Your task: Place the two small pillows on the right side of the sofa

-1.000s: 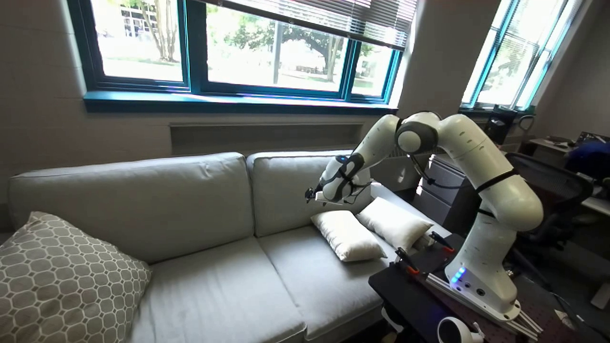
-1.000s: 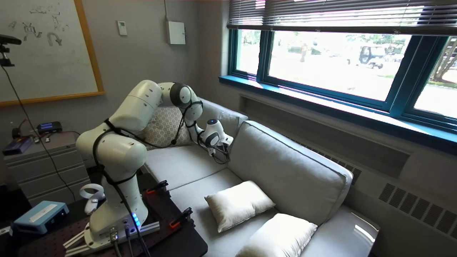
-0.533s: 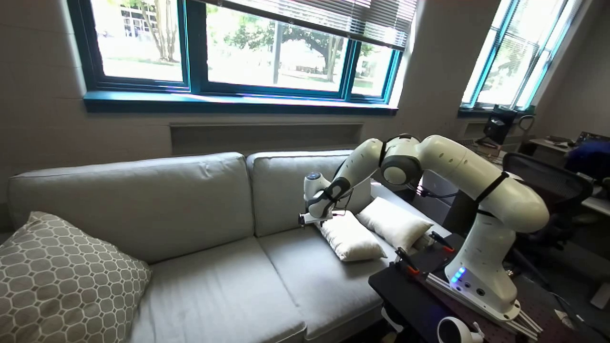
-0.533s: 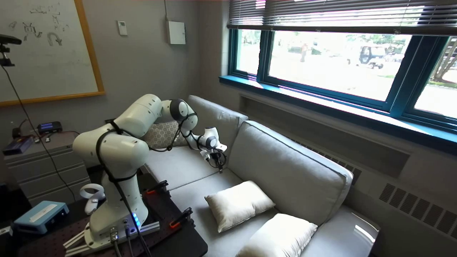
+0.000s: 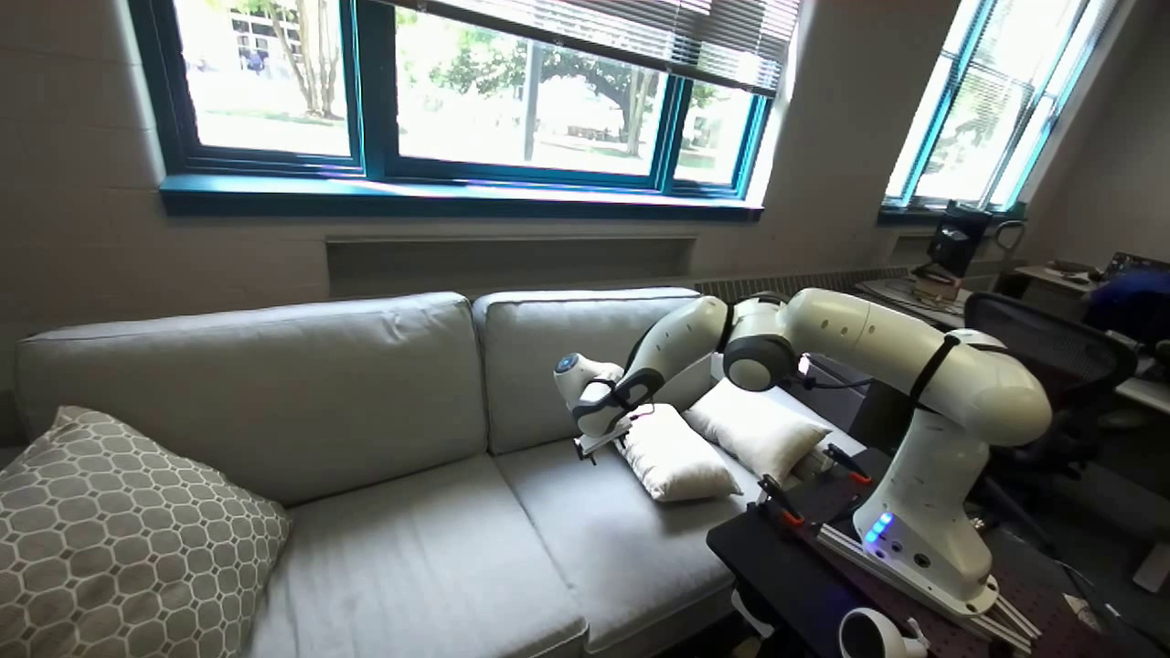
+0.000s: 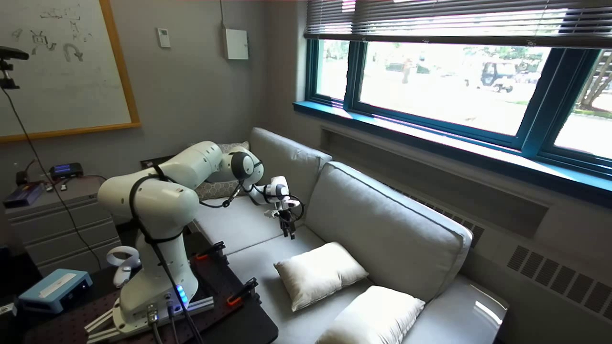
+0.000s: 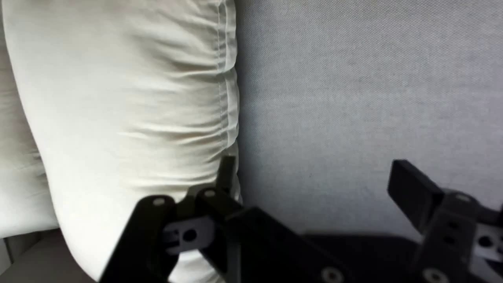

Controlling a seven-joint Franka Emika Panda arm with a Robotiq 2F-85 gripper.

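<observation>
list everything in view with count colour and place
sofa: 1, light grey, alongside the wall
patterned cushion: 1, grey-beige, at one sofa end
small pillows: 2, cream-white, toward the sofa's other end
windows: at least 2, teal-framed, one above the sofa
blinds: at least 1, grey, atop that window
whiteboard: 1, white, on a wall
cabinet: at least 1, grey, below the whiteboard
table: 1, black, beside the sofa
clamps: 2, black and orange, on the table
blue box: 1, light blue, left in an exterior view
controller: 1, white, near the blue box
office chair: 1, dark, beyond the table
robot arm: 1, white, on the table
gripper: 1, black, open, beside a small pillow
</observation>
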